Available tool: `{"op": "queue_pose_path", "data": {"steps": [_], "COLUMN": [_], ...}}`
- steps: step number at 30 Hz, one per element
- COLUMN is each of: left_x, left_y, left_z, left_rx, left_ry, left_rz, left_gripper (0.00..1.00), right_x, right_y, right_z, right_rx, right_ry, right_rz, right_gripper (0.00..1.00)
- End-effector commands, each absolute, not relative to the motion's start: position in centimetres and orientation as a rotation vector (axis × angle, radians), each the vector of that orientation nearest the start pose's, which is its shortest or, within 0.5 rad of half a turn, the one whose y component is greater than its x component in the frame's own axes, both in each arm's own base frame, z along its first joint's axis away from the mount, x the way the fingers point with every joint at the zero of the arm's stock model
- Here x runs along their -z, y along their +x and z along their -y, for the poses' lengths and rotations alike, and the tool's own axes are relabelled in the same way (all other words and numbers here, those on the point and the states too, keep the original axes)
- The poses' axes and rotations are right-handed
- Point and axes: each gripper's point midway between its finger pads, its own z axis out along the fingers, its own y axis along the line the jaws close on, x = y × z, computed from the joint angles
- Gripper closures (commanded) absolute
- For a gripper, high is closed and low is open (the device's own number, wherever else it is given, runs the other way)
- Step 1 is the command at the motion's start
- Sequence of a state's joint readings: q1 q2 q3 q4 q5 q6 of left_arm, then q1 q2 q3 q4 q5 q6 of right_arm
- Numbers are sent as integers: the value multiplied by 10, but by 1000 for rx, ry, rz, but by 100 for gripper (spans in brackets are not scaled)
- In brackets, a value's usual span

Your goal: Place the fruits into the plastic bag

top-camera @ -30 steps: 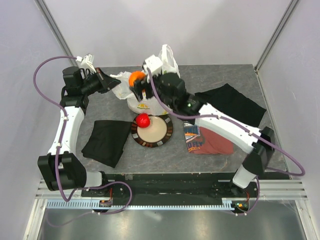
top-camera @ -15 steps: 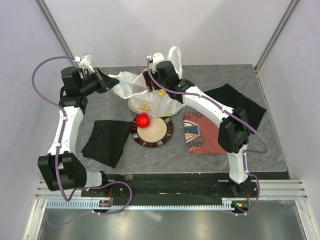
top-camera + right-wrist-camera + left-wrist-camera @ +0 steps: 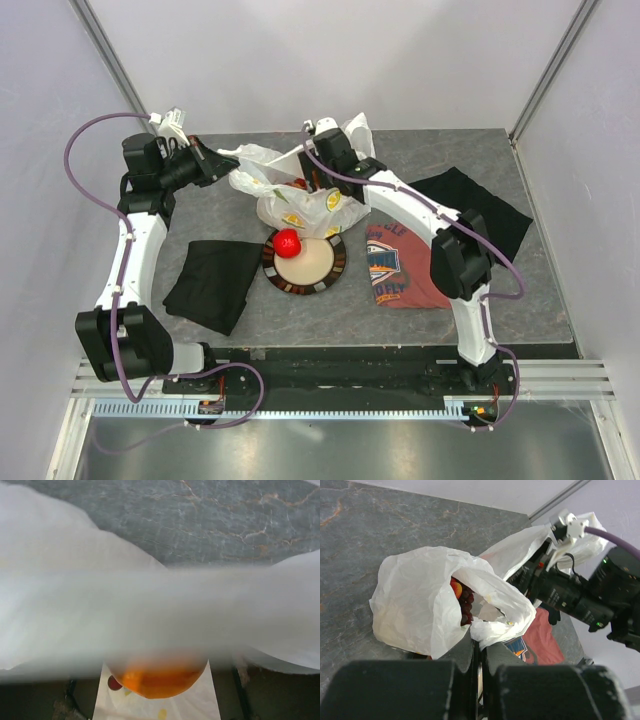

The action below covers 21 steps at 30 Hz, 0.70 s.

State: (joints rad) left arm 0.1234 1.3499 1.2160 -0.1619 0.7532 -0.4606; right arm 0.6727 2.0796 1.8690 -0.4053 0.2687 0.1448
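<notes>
We saw the jaws of the left gripper pinched shut on the plastic bag (its mouth agape). The right gripper sat inside it, jaws clasping the orange.

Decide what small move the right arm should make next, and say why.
Probably open the right gripper and let the orange drop: it is held at the mouth of the bag, which the left gripper pinches open.
</notes>
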Motion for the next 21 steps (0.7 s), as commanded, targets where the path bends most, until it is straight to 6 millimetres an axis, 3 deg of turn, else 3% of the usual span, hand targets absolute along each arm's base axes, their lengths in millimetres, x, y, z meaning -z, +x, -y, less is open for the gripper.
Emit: {"op": "queue_pose_path", "data": {"steps": [1,9,14,17,21], "left_x": [-311,-311,-313,-313,-311], "left_y": [398,398,397,397,398], "left_z": [87,87,88,88,88], "left_rx": [958,966,973,972,974], "left_ry": [5,4,11,11,5], "left_rz": [-1866,-1864,-1860,-1859,-1864], "left_gripper": [98,98,98,98,98], "right_x": [-170,-133,-136,-146,-155], "right_y": [494,484,482,483,485], "right_z": [-308,-299,-297,-299,-302], "right_rx": [-142,-90,-87,-101,-123], "right_ry": [-282,-313,-323,-321,-314], "right_rz": [-2198,-2309,-2305,-2287,-2271], "right_gripper": [50,42,34,16,6]}}
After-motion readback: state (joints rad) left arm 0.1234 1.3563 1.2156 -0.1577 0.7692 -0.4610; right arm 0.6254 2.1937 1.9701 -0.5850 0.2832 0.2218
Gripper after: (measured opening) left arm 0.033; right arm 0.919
